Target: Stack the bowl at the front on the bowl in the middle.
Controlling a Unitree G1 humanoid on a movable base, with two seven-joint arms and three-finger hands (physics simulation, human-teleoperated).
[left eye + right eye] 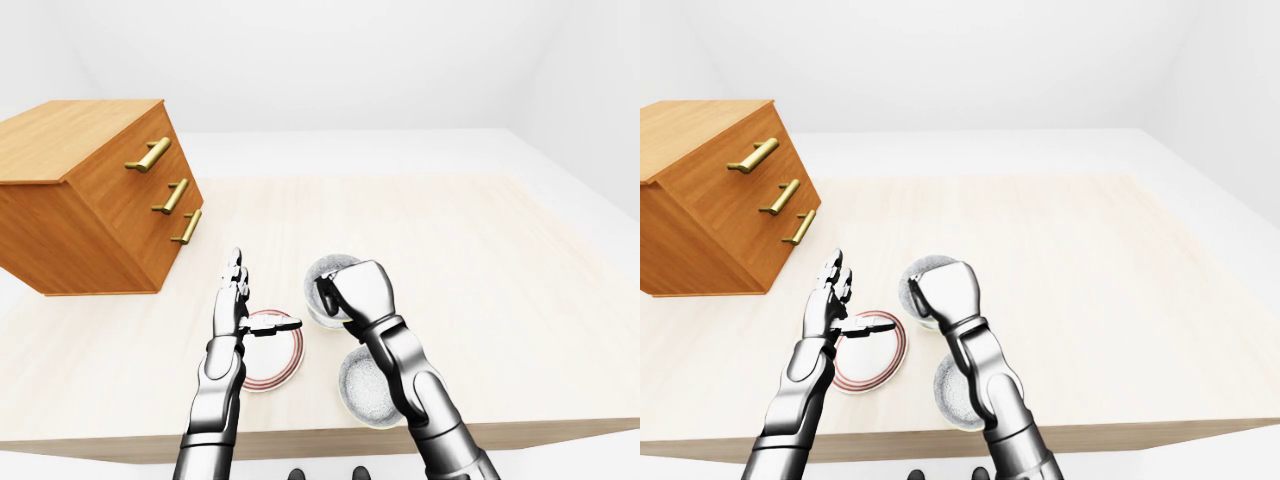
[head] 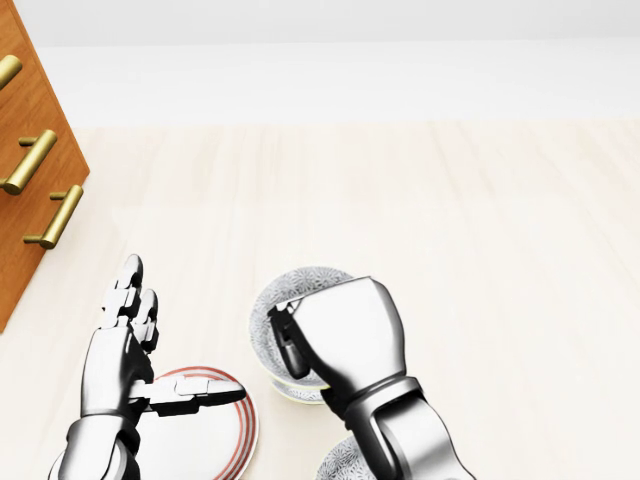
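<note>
My right hand (image 2: 292,342) is shut on the rim of a grey patterned bowl (image 2: 296,288) in the lower middle of the head view. Its dark fingers (image 2: 288,345) reach inside the bowl. A pale cream rim (image 2: 288,390) shows just below that bowl; I cannot tell whether the two touch. A second grey patterned bowl (image 1: 366,388) sits near the table's bottom edge, partly hidden by my right forearm. My left hand (image 2: 185,335) stands open at the lower left, fingers pointing up and thumb out over a red-ringed plate (image 2: 222,432).
A wooden chest of drawers (image 1: 90,200) with brass handles stands at the left of the light wooden table (image 1: 480,250). The table's near edge (image 1: 550,428) runs along the bottom of the left-eye view.
</note>
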